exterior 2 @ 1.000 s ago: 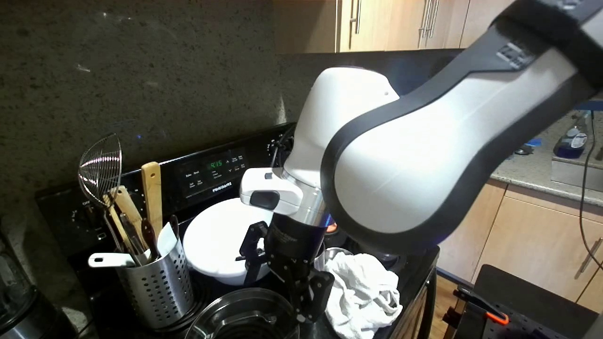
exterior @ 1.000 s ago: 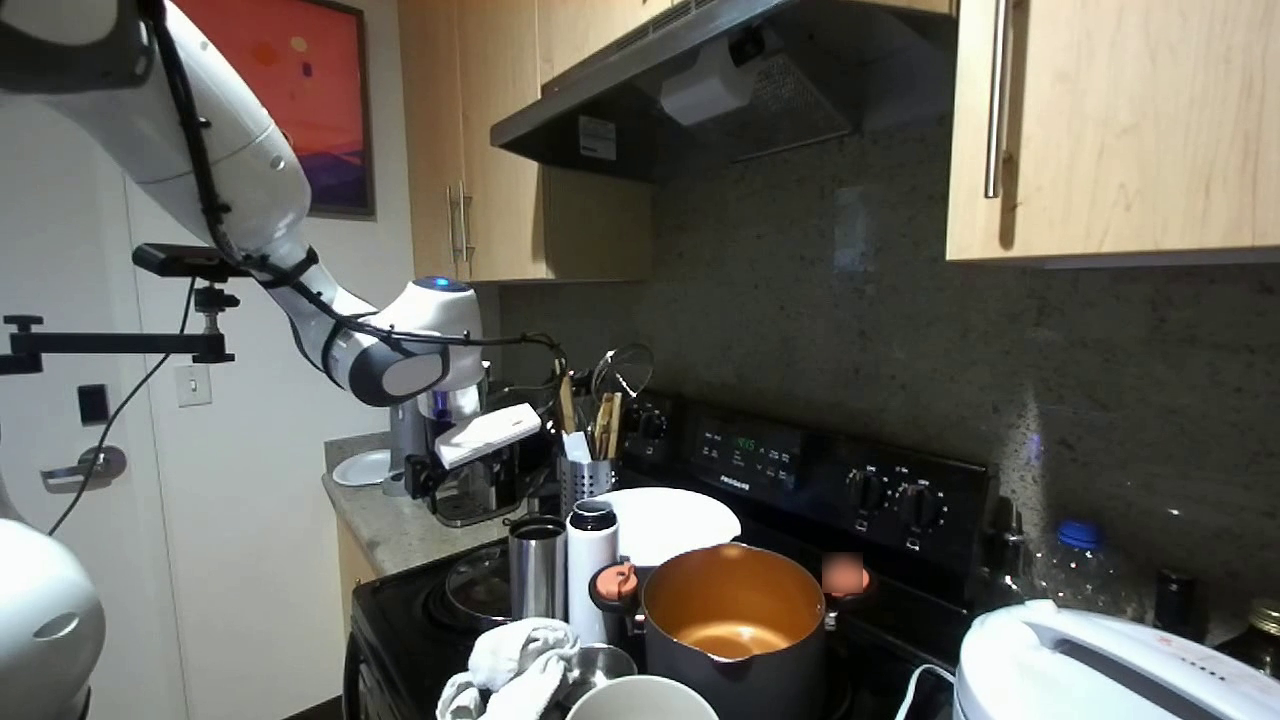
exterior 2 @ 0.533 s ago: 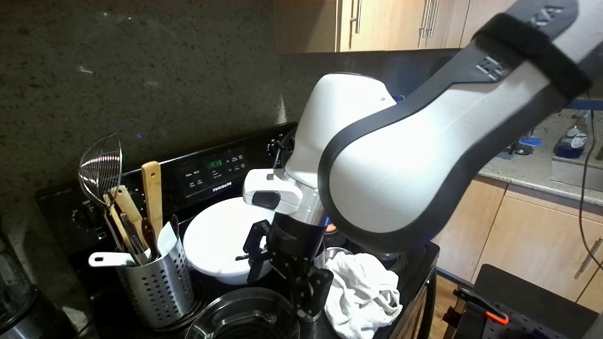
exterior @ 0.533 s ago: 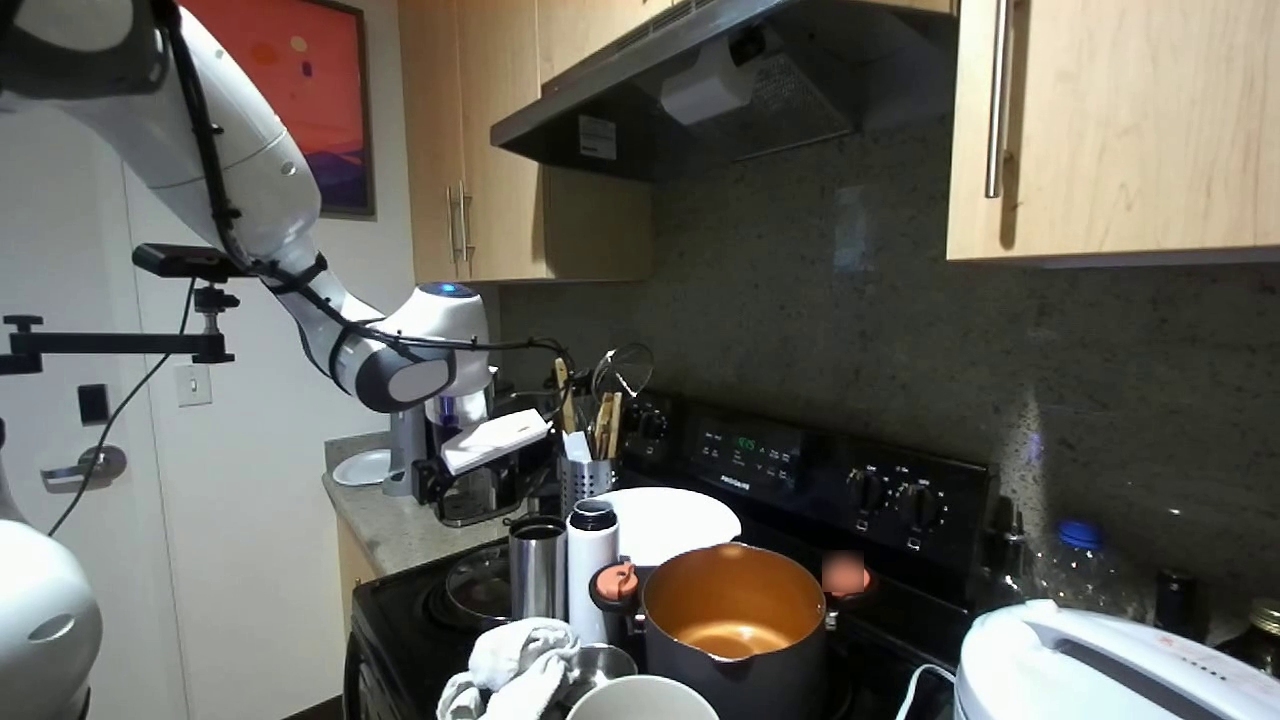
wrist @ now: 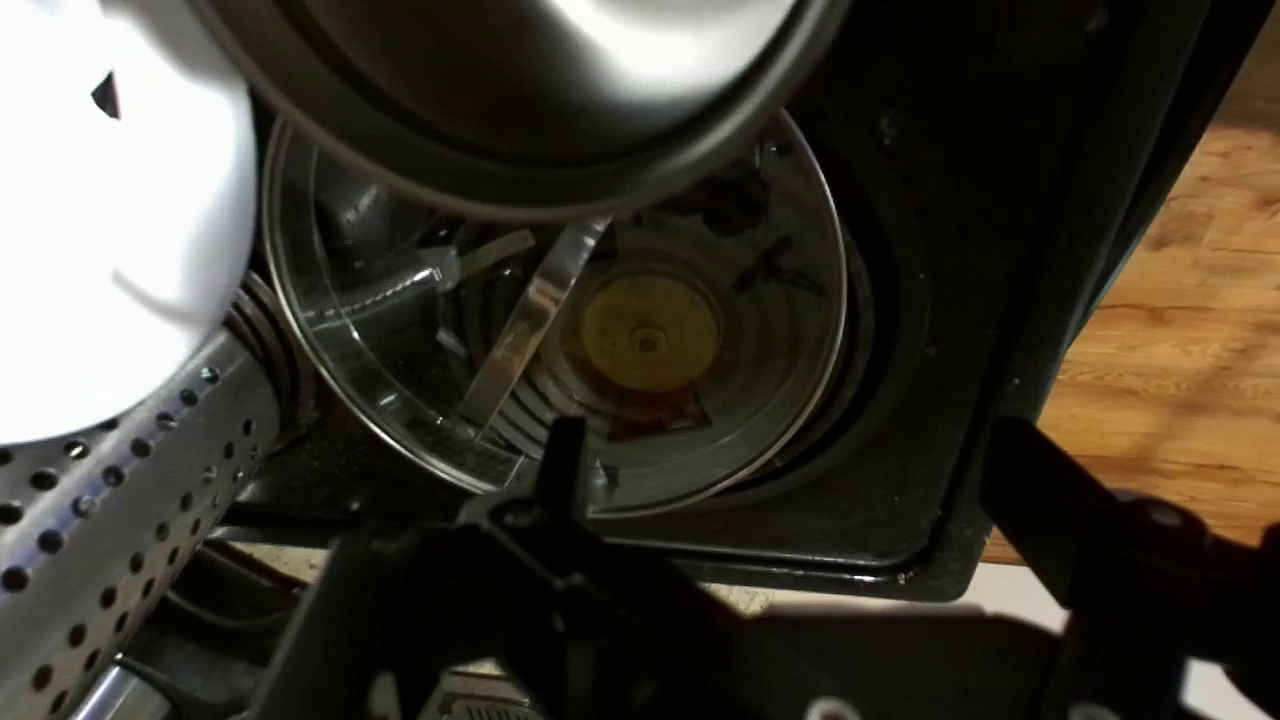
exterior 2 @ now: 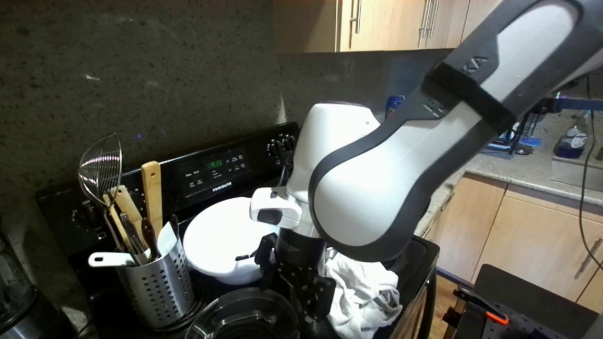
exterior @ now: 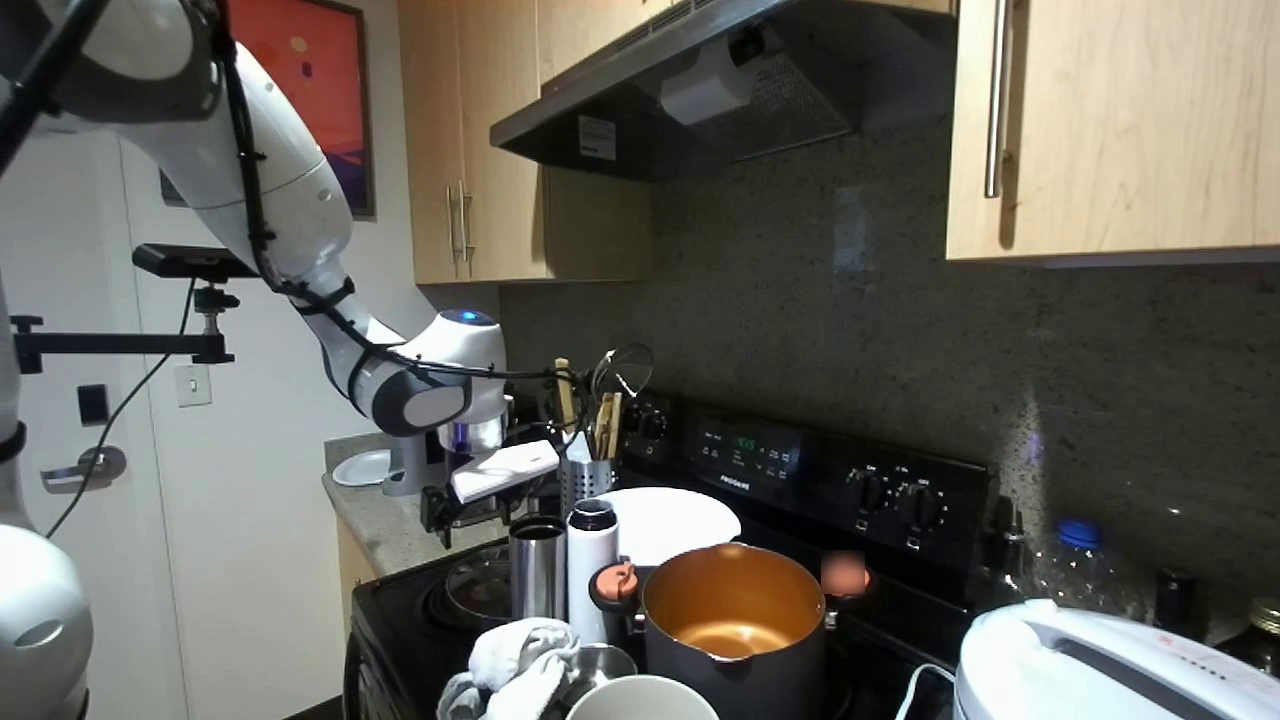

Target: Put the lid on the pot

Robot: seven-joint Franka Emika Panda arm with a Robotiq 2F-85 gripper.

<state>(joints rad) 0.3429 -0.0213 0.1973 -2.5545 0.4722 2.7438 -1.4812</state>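
Observation:
The see-through glass lid [wrist: 520, 340], with a thin rim and a strap handle, lies flat on a burner at the stove's corner. It also shows in both exterior views [exterior: 478, 590] [exterior 2: 245, 310]. My gripper [wrist: 790, 430] is open and empty above the stove. In the wrist view one finger overlaps the lid's edge and the other stands out past the stove's side. In an exterior view the gripper [exterior 2: 288, 299] is beside and above the lid. The pot [exterior: 735, 600], orange inside and dark outside, stands uncovered on the stove; my arm hides it in an exterior view.
A steel canister [wrist: 540, 120] stands close to the lid and overlaps it in the wrist view. A white bottle [exterior: 592, 575] stands between canister and pot. A large white dish [exterior 2: 221, 240], a perforated utensil holder [exterior 2: 158, 292] and a white towel [exterior 2: 362, 294] surround the lid.
My arm and gripper have come down closer to the stove, moving slightly right in both exterior views' gripper area. The gripper stays open. The lid and pot have not moved.

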